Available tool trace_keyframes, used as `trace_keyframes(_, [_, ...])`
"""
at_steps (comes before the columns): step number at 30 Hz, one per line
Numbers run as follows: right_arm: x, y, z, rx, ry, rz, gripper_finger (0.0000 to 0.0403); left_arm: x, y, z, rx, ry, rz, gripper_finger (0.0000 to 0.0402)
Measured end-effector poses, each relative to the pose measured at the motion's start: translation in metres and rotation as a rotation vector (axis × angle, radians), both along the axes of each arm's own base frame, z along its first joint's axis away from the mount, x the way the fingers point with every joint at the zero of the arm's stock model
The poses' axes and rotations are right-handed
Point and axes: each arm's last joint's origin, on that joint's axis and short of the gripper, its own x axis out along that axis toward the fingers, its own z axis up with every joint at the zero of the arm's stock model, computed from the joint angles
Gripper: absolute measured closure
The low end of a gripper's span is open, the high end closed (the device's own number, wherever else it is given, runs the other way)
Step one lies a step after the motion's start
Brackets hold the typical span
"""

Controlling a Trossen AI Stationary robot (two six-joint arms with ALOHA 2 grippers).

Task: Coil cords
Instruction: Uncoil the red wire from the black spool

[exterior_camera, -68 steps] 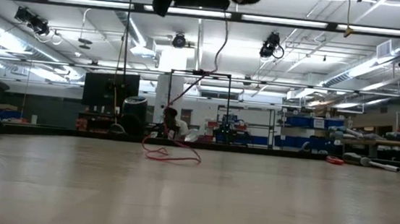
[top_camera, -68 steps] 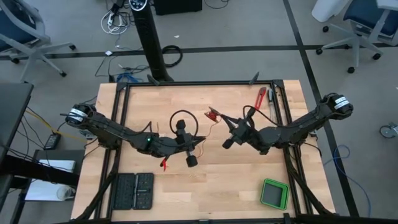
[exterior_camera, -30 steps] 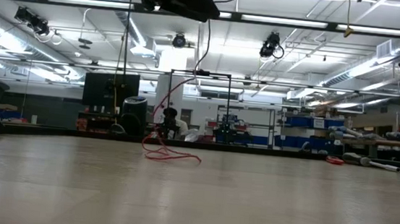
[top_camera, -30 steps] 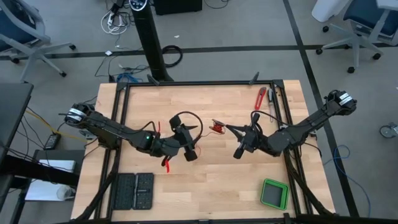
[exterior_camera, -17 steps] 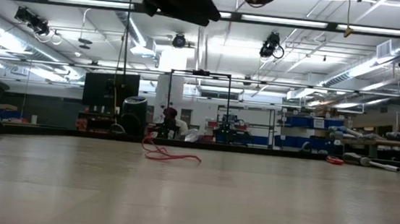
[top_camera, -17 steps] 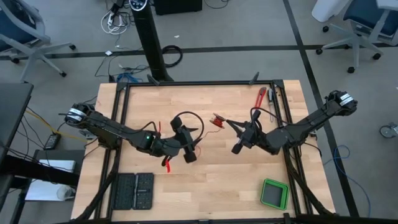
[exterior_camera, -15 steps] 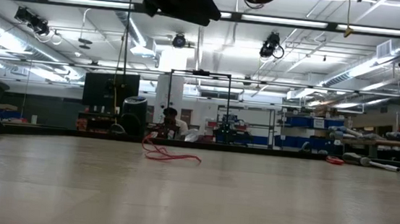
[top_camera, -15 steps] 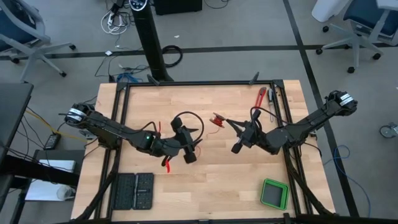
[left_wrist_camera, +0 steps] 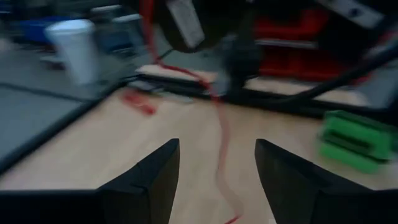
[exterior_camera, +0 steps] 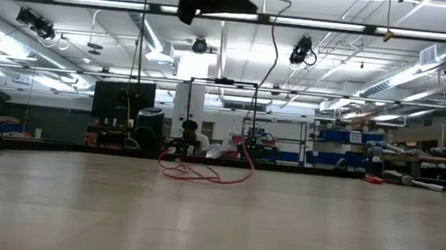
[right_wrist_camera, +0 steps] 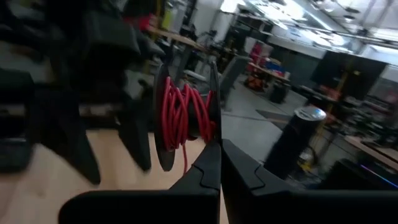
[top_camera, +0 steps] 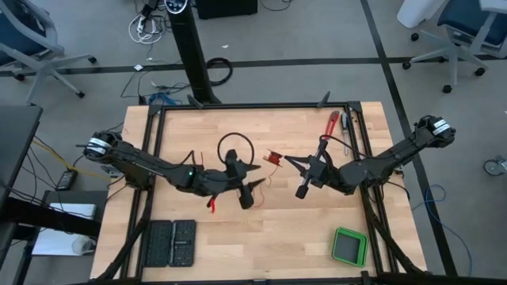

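The cord is one thin red wire. Part of it is wound into a small red bundle [right_wrist_camera: 183, 112] [top_camera: 272, 158], held above the table's middle with my right gripper [top_camera: 283, 161] shut on it. From the bundle a loose strand [left_wrist_camera: 221, 134] [exterior_camera: 271, 56] hangs down to slack loops on the wood [exterior_camera: 203, 172]. Its red end piece [top_camera: 211, 206] lies left of centre. My left gripper [top_camera: 257, 187] [left_wrist_camera: 214, 155] is open, just left of the bundle. Its fingers stand on either side of the hanging strand, apart from it. My right gripper holds the red bundle at the free ends of its shut fingers [right_wrist_camera: 214, 152], which come in level from the table's right. The turns of wire sit between two dark flat pieces [right_wrist_camera: 160, 121]. The bundle is lifted clear of the table and the loose strand hangs slack below it.
A red-handled tool [top_camera: 331, 123] lies at the far right of the table. A green box [top_camera: 348, 247] stands near the front right corner and dark trays [top_camera: 169, 243] at the front left. A black cable loop [top_camera: 235, 146] arches over my left arm. Black rails frame the tabletop.
My left gripper has turned a little and opened, staying almost in place. The hanging strand has swung toward the table's right, and a new slack loop of wire has spread out on the wood. My right gripper has stayed shut on the bundle.
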Motion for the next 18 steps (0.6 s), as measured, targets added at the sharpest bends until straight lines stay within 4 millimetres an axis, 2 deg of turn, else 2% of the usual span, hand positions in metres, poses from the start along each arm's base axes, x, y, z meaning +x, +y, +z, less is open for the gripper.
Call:
trace_keyframes(2, [0.0,0.001,0.001,0.004,-0.009,0.018,0.0403,0.004,0.001,-0.007,-0.017,-0.016,-0.039,0.0188])
trace_keyframes(12, [0.0,0.0,0.002,0.007,-0.016,0.017,0.0403,0.023,0.009,-0.042,-0.001,0.04,-0.006,0.0188])
trace_keyframes(18, [0.0,0.0,0.001,-0.002,-0.007,0.009,0.0403,0.026,0.011,-0.046,0.02,0.048,-0.002,0.0188])
